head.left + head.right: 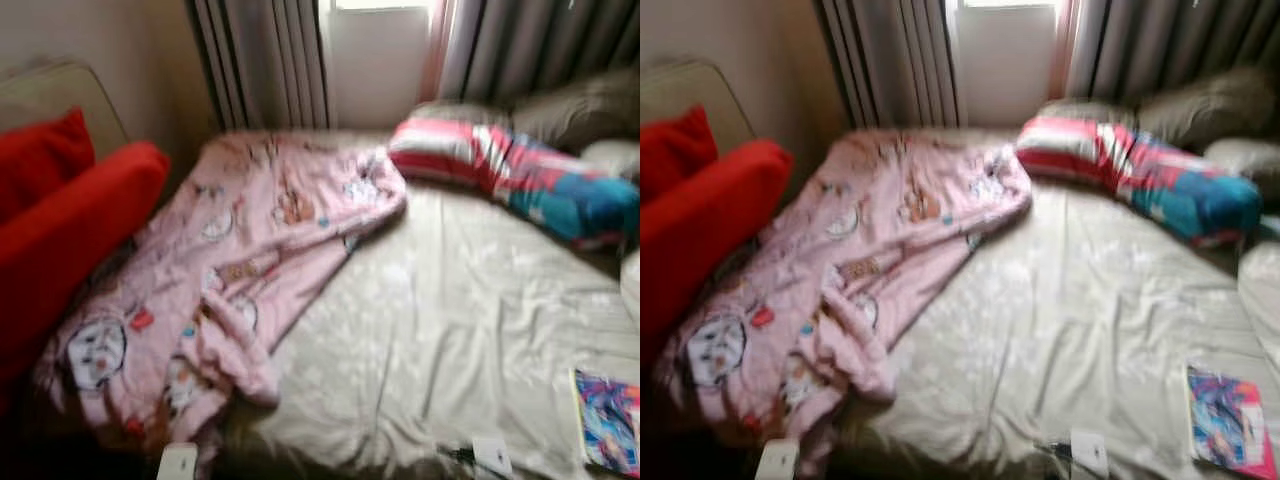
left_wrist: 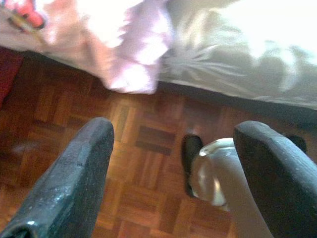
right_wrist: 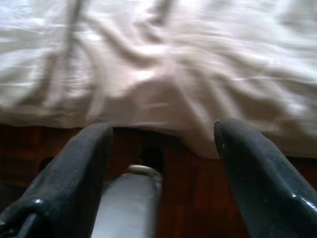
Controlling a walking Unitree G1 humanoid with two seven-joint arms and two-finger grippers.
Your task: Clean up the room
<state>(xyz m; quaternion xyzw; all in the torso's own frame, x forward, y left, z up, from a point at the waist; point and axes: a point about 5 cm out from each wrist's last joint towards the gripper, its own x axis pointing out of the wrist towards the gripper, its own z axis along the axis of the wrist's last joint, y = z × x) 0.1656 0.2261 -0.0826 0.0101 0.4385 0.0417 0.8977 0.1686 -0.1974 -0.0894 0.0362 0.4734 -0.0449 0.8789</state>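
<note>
Loosely rumpled soft pink blanket (image 1: 230,270).

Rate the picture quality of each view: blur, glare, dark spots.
Eye views: soft motion blur throughout, window washed out. Left wrist view: sheet and pink blanket blown out by glare, floor dim. Right wrist view: blurred sheet, dark floor beneath.

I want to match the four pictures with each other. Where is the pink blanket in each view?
Left eye view: the pink blanket lies across the left half of the bed, beside the red cushion.
Right eye view: same place.
Left wrist view: its hanging edge above the wooden floor.
Right wrist view: not in it.
Shared landmark: the beige sheet.
</note>
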